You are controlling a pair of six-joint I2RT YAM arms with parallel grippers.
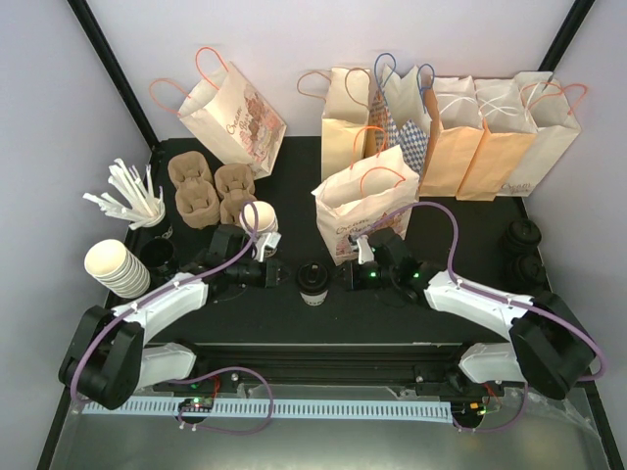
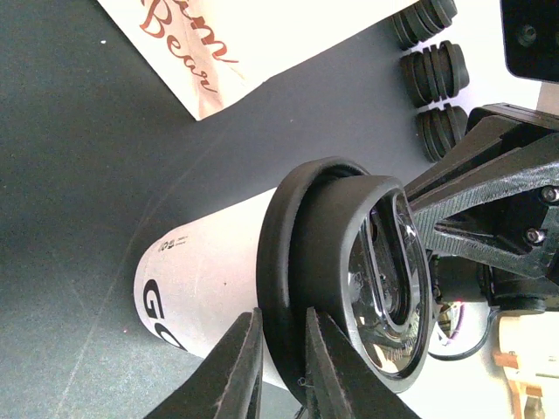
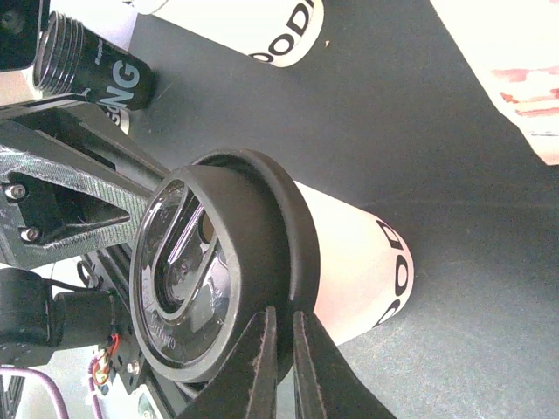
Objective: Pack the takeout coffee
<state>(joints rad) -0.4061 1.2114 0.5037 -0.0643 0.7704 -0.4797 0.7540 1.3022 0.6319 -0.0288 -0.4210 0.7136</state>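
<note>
The takeout coffee (image 1: 312,279), a small white paper cup with a black lid, stands on the black mat between my two arms. My left gripper (image 1: 292,276) meets it from the left. In the left wrist view the cup (image 2: 210,271) fills the frame and my left gripper (image 2: 281,312) is closed to a narrow gap with the lid's rim between the fingers. My right gripper (image 1: 340,277) meets it from the right. In the right wrist view the cup (image 3: 349,253) shows too, and my right gripper (image 3: 284,310) is almost fully shut at the lid's outer lip.
An open paper bag (image 1: 364,211) stands just behind the right gripper, with more bags (image 1: 470,127) along the back. Stacked lidless cups (image 1: 116,266), cardboard carriers (image 1: 206,191) and another white cup (image 1: 263,217) are at the left. Loose black lids (image 1: 522,250) are at the right.
</note>
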